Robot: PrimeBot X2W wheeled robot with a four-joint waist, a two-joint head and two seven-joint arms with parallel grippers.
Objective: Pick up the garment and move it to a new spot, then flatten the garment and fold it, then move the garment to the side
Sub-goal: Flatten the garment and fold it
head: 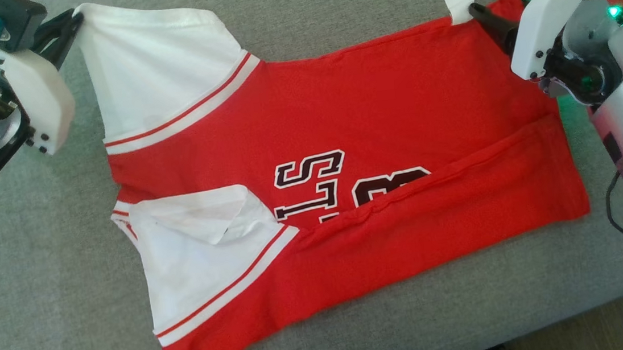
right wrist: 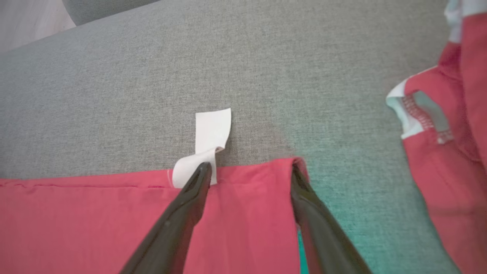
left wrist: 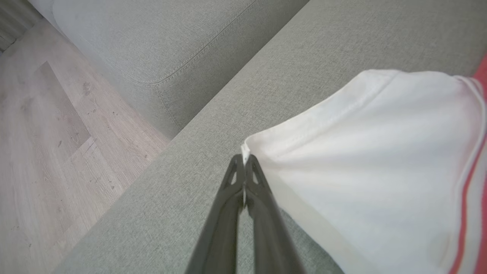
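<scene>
The garment [head: 384, 93], a red jersey with white sleeves, lies spread across the grey sofa cushion [head: 43, 292], its near long edge already turned over the black lettering. The left gripper [left wrist: 243, 160] has its jaws clenched on the hem of the far white sleeve, lifting that corner slightly off the cushion. The right gripper [right wrist: 249, 171] stands with jaws released, straddling the far hem corner just beside the white tag [right wrist: 213, 125]. The step in hand looks like the second lengthwise fold. To do it well, the right jaws should bite both layers of the corner, not the tag alone, and then both arms should carry the far edge toward the near one at the same pace, keeping the cloth taut. Another red piece of clothing [right wrist: 449, 160] lies close on the right and could snag, and the wooden floor [left wrist: 45, 125] lies beyond the cushion's edge.
</scene>
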